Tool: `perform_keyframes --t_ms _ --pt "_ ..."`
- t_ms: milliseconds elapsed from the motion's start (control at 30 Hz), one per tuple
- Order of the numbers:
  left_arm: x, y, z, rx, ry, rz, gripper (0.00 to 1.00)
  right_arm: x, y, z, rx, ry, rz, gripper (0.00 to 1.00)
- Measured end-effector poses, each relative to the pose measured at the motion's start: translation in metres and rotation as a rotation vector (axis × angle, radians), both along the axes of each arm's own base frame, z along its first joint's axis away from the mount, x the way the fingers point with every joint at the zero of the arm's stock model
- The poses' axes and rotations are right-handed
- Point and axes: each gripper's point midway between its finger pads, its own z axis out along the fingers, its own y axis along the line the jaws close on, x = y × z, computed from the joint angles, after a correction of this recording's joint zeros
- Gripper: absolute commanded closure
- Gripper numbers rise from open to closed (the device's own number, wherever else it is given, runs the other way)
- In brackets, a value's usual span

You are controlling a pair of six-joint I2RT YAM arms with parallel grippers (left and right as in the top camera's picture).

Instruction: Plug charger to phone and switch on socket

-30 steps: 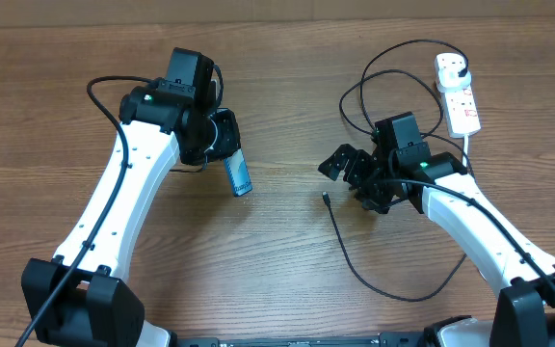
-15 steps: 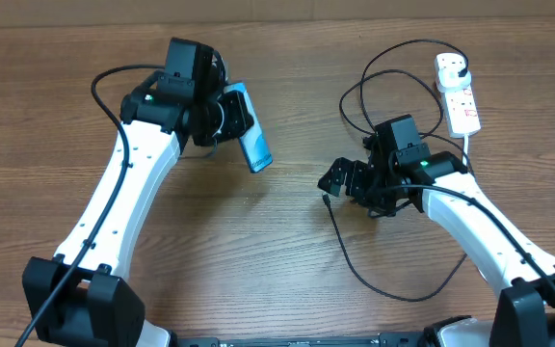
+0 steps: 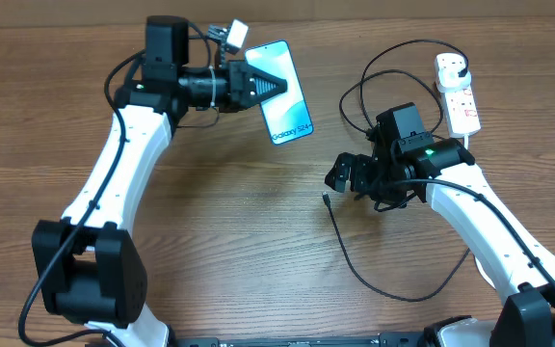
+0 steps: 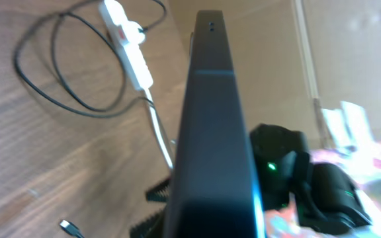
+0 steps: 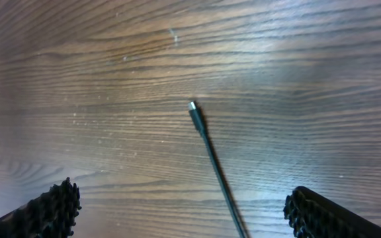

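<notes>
My left gripper [image 3: 263, 85] is shut on the phone [image 3: 287, 93], holding it off the table with its blue-teal screen facing up; in the left wrist view its dark edge [image 4: 210, 132] fills the middle. The charger cable [image 3: 355, 260] lies on the table, its connector tip [image 3: 327, 200] just left of my right gripper [image 3: 347, 173], which is open and empty. In the right wrist view the tip [image 5: 192, 106] and the cable [image 5: 220, 178] lie between the open fingers. The cable's black plug [image 3: 463, 69] sits in the white socket strip [image 3: 458, 96] at the far right.
The socket's thick white cord [image 3: 467, 145] runs down under my right arm. Loops of black cable [image 3: 374, 72] lie left of the strip. The strip and loops also show in the left wrist view [image 4: 127, 46].
My left gripper has lifted the phone, swung it right and up and turned its screen to face up. My right gripper has shifted slightly toward the connector tip.
</notes>
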Motion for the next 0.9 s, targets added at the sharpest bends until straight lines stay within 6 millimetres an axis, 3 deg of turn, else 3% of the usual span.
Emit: perform_keyframes --t_ms 333,667,900 --pt "0.010 0.001 -0.042 -0.082 0.230 -0.041 0.96 -0.002 -0.006 -0.003 -0.035 0.008 -0.005 0.00" --pt "0.017 0.002 -0.049 -0.058 0.239 -0.004 0.96 -0.006 -0.007 -0.004 -0.041 0.022 -0.005 0.00" --pt "0.025 -0.003 -0.063 0.016 0.227 0.059 0.96 -0.019 -0.012 -0.007 -0.060 0.079 -0.004 0.00"
